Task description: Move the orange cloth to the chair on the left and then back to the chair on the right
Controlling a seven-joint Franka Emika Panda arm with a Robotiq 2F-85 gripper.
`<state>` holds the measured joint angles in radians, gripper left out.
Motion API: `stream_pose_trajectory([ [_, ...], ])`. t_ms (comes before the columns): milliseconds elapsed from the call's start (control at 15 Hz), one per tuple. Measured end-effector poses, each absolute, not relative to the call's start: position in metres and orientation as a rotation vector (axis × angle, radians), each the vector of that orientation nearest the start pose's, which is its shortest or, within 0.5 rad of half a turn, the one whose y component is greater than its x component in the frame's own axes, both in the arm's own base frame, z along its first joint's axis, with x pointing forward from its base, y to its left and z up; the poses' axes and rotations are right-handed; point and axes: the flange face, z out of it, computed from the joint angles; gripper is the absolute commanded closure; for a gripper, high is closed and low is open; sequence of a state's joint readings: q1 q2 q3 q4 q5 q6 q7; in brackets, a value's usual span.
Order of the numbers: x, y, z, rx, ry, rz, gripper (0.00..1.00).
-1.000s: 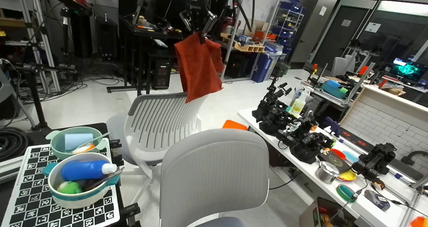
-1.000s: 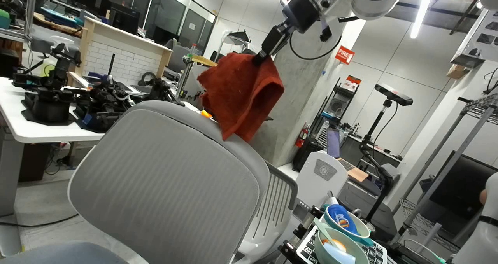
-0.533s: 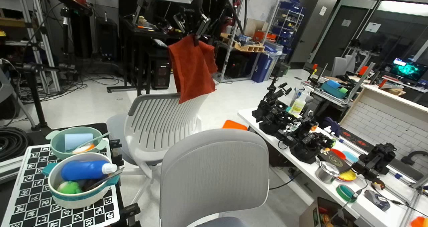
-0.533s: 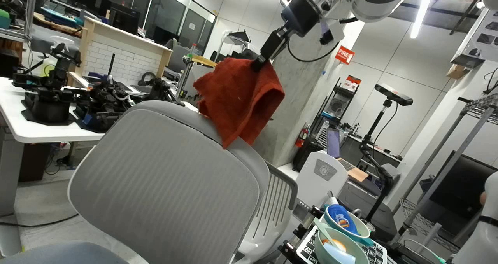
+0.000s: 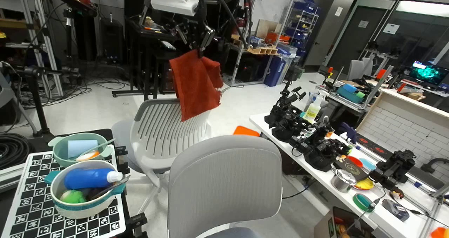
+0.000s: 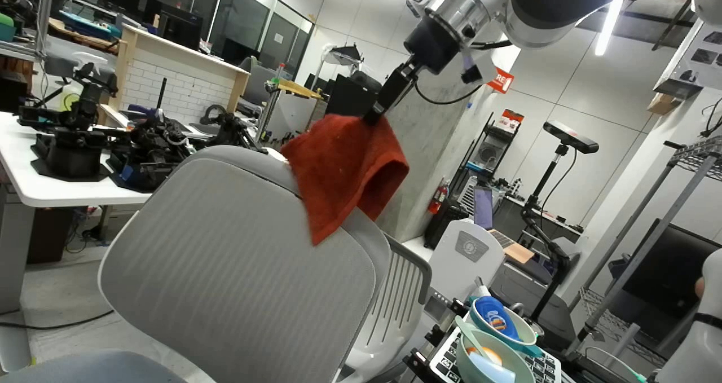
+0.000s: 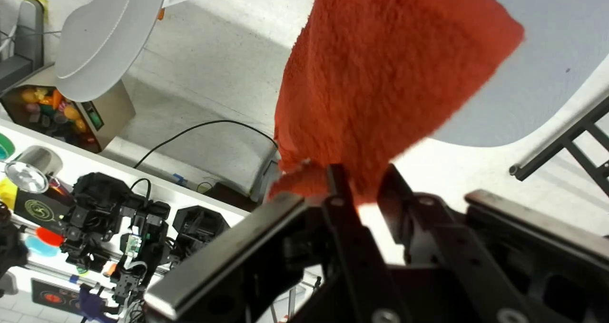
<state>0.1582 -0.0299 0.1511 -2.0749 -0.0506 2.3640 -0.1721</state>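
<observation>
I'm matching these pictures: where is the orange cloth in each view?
In an exterior view: orange cloth, just left of centre, mostly above mid-height.
In an exterior view: orange cloth, around the middle.
In the wrist view: orange cloth, top centre, reaching below mid-height.
Shared landmark: the white table, lower right, left and lower left, in that order.

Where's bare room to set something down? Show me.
Free: the black-and-white patterned board, left of and below the round white-and-teal bowl in an exterior view; in the wrist view, pale floor between the curved grey chair back and fuzzy orange cloth. Crowded: the long white table, packed with black machines.
</observation>
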Motion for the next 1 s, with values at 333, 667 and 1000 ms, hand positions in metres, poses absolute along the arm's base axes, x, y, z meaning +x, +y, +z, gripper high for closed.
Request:
stream_pose_trajectory([
  [333,0.542,0.171,0.472,-3.023,-0.787,-0.510,0.09],
  [667,0.540,0.166,0.466,-3.031,-0.776,-0.490,0.00],
  [1000,0.532,0.158,0.442,-3.052,-0.731,-0.412,0.00],
])
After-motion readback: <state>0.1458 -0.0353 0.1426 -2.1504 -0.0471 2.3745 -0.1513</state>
